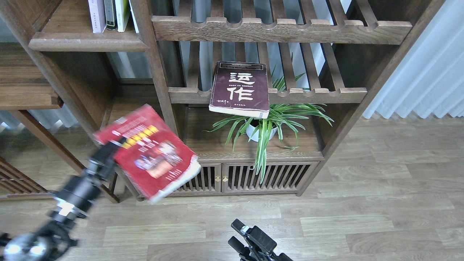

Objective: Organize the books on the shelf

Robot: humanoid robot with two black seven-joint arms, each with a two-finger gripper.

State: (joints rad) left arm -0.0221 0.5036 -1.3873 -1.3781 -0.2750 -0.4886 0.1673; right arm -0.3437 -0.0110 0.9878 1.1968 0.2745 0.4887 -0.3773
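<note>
My left gripper [108, 151] is shut on the left edge of the thick red book [150, 152] and holds it in the air in front of the bookcase's lower left part; both are blurred by motion. My right gripper [235, 234] is open and empty low at the bottom centre, over the floor. The dark maroon book [240, 88] with white characters lies on a slatted rack, its front overhanging the rail. The pale lilac-white book [96, 15] stands upright on the solid shelf [87, 44] at the top left.
Thin dark-spined and green books [116, 13] stand beside the lilac one. A potted spider plant [266, 125] sits under the maroon book. A lower solid board with a drawer [108, 148] lies behind the red book. Curtains hang at the right.
</note>
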